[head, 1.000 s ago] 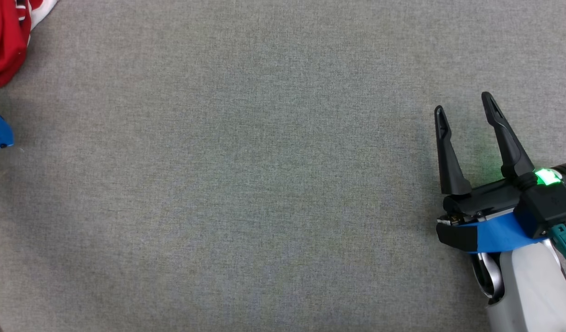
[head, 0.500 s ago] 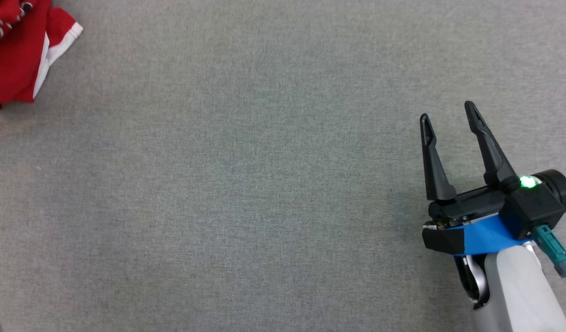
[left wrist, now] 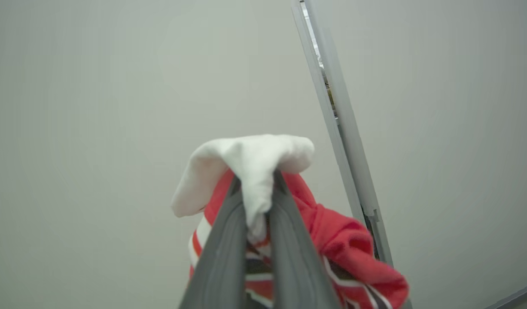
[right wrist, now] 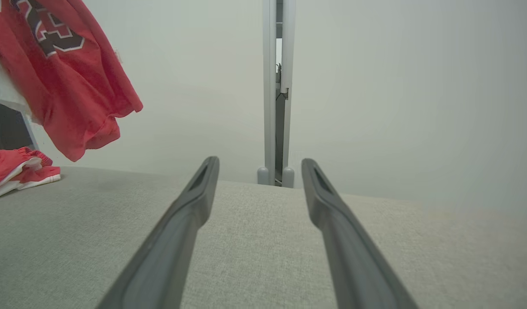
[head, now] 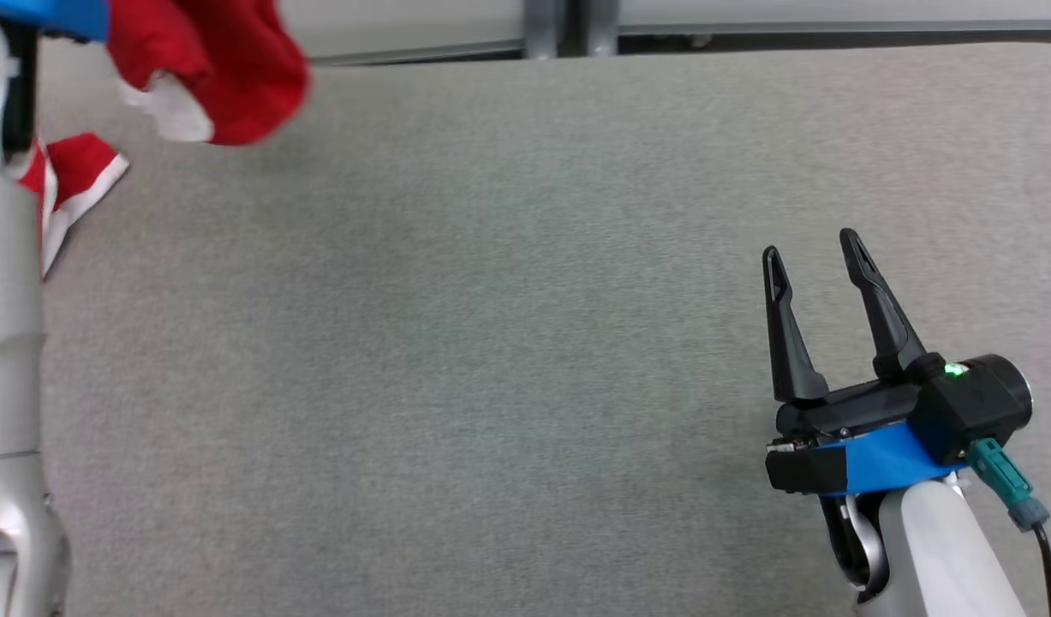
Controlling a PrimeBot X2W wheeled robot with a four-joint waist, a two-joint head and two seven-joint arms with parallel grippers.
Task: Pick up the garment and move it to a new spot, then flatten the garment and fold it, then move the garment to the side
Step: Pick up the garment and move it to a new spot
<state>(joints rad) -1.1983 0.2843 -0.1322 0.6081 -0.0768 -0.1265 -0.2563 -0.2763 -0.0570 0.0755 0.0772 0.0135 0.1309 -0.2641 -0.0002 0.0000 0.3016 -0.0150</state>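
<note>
The garment [head: 225, 77] is red with white trim and hangs in the air at the top left of the head view. My left gripper [left wrist: 254, 176] is shut on a white fold of it, and the red body [left wrist: 345, 240] droops behind the fingers. From the right wrist view the garment [right wrist: 70, 86] hangs at the upper left, showing dark lettering. My right gripper [head: 812, 244] stands open at the lower right, well above the table, with nothing between its fingers [right wrist: 203, 180].
The grey cloth-covered table [head: 491, 343] spreads wide between the arms. A red and white piece [head: 71, 184] lies on it at the left; I cannot tell if it belongs to the hanging garment. My pale left forearm [head: 7, 343] runs along the left edge. A metal post [head: 568, 26] stands behind the far edge.
The head camera has tilted up, bringing the table's far edge into view. The garment now hangs higher, off the table, and my left forearm has come in. The right gripper stays open.
</note>
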